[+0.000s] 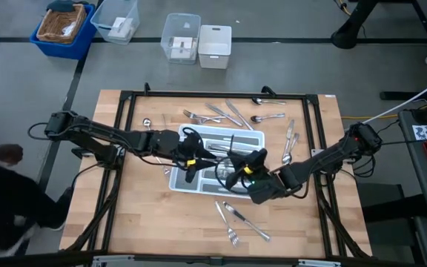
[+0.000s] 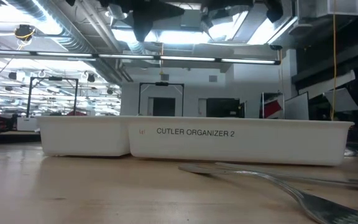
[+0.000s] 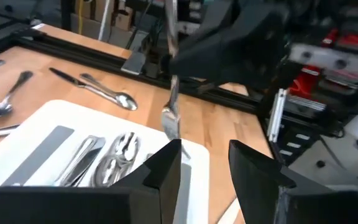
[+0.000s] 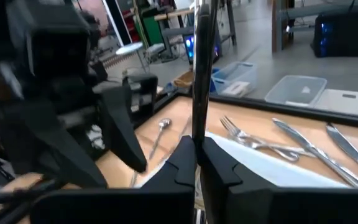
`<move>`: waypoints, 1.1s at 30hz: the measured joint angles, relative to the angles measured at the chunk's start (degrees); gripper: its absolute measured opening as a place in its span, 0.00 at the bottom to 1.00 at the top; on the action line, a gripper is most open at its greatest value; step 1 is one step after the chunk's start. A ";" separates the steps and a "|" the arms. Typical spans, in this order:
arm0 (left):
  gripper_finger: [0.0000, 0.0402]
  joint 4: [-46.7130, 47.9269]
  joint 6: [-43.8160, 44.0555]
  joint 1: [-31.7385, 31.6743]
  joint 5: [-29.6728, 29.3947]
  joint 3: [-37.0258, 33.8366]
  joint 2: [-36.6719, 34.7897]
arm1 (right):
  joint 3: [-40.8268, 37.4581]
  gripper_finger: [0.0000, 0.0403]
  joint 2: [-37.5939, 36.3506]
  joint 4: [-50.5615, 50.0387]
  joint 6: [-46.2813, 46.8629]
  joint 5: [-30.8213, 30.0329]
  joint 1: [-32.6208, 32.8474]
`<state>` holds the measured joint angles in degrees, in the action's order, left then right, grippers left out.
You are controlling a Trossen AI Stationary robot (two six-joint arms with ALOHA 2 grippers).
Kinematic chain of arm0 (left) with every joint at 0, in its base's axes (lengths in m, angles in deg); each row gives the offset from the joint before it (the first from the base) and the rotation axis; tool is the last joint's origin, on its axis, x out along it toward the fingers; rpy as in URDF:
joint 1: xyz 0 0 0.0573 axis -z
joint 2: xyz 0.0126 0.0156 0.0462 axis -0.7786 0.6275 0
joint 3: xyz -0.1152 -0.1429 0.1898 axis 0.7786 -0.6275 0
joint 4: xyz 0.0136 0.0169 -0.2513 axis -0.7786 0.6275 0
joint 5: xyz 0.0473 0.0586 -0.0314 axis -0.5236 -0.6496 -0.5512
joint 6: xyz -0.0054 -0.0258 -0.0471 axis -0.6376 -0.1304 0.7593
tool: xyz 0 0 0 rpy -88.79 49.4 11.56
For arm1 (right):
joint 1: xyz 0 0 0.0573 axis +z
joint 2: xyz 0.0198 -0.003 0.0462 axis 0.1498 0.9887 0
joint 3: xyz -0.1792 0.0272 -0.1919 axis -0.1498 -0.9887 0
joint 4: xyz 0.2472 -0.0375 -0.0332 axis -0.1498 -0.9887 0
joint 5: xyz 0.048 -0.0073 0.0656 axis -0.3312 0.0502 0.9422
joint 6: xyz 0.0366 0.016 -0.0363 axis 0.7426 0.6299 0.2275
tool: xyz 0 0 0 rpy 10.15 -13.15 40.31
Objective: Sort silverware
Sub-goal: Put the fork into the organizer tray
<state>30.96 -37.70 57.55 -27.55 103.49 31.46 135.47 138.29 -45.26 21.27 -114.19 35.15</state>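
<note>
High view showed the right claw (image 1: 245, 172) clamped on a fork (image 4: 199, 74) over the tray (image 1: 252, 139), at four o'clock; left claw (image 1: 191, 165) apart. Best handed to the left claw first.

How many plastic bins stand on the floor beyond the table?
4, in a row on the floor: blue bin leftmost, clear bin next, second clear bin, then white bin. None seems hidden.
</note>
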 joint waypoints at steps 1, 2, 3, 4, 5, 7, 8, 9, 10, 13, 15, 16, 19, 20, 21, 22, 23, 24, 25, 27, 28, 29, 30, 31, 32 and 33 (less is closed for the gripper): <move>0.31 0.26 -0.11 0.00 -0.66 0.00 0.00 | 0.00 0.01 0.00 1.28 -0.93 -0.01 -0.09; 0.31 0.38 -0.01 -0.01 -1.11 0.00 0.00 | 0.00 0.01 0.00 2.50 -1.76 -0.05 -0.47; 0.31 0.37 0.12 -0.03 -1.24 0.00 0.00 | 0.00 0.01 0.00 3.59 -2.85 -0.08 -0.81; 0.31 0.30 0.31 -0.04 -1.31 0.00 0.00 | 0.00 0.01 0.00 4.65 -3.55 -0.06 -0.84; 0.31 0.18 0.33 -0.04 -1.35 0.00 0.00 | 0.00 0.01 0.00 5.73 -4.44 -0.07 -1.26; 0.31 -0.04 0.35 -0.02 -1.69 0.00 0.00 | 0.00 0.01 0.00 7.77 -5.96 0.03 -1.96; 0.31 0.03 0.35 0.00 -2.55 0.00 0.00 | 0.00 0.01 0.00 8.63 -6.50 0.25 -2.39; 0.31 0.17 0.36 0.01 -3.54 0.00 0.00 | 0.00 0.01 0.00 9.65 -7.35 0.56 -2.90; 0.31 0.31 0.37 0.00 -4.51 0.00 0.00 | 0.00 0.01 0.00 10.62 -7.85 0.76 -3.35; 0.31 0.00 0.44 -0.04 -6.65 0.00 0.00 | 0.00 0.01 0.00 12.84 -9.29 2.75 -4.81; 0.31 -0.21 0.52 -0.04 -7.79 0.00 0.00 | 0.00 0.01 0.00 14.25 -10.39 4.23 -5.63; 0.31 -0.09 0.52 -0.04 -8.67 0.00 0.00 | 0.00 0.01 0.00 14.98 -10.88 5.20 -6.12; 0.31 0.29 0.52 -0.07 -12.18 0.00 0.00 | 0.00 0.01 0.00 16.11 -12.09 7.18 -7.22; 0.31 0.27 0.52 -0.15 -13.39 0.00 0.00 | 0.00 0.01 0.00 16.54 -12.15 7.73 -7.55; 0.31 0.25 0.52 -0.15 -14.46 0.00 0.00 | 0.00 0.01 0.00 16.94 -12.32 8.28 -7.61; 0.31 0.26 0.44 -0.24 -15.17 0.00 0.00 | 0.00 0.01 0.00 17.10 -12.79 8.56 -7.87; 0.31 0.34 0.10 -0.26 -15.84 0.00 0.00 | 0.00 0.01 0.00 17.28 -13.42 8.62 -7.99; 0.31 0.44 -0.39 -0.25 -16.41 0.00 0.00 | 0.00 0.01 0.00 17.36 -13.70 8.66 -7.97; 0.30 0.47 -1.18 -0.24 -16.72 0.00 0.10 | 0.00 0.01 0.00 17.50 -14.05 8.68 -7.97; 0.27 0.18 -1.87 -0.19 -16.88 0.00 0.51 | 0.00 0.01 0.00 17.95 -15.01 8.67 -7.91; 0.24 0.24 -2.17 -0.17 -16.87 0.00 0.82 | 0.00 0.01 0.00 17.88 -15.06 8.68 -7.90; 0.21 -0.03 -2.33 -0.17 -16.85 0.00 1.26 | 0.00 0.01 0.00 17.79 -15.07 8.68 -7.90; 0.18 -0.28 -2.32 -0.15 -16.86 0.00 1.74 | 0.00 0.01 0.00 17.74 -15.10 8.76 -7.91; 0.15 -0.28 -2.29 -0.15 -16.85 0.00 2.17 | 0.00 0.01 0.00 17.75 -15.11 9.11 -7.93; 0.11 -0.49 -2.27 -0.15 -16.87 0.00 2.72 | -0.02 0.01 0.00 17.48 -15.13 9.40 -7.93; 0.08 -0.59 -2.29 -0.15 -16.91 0.00 3.12 | -0.04 0.01 0.02 17.27 -15.25 9.62 -7.93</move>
<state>30.37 -39.99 57.39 -44.46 103.49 34.58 135.43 138.31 -27.99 6.02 -104.57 27.23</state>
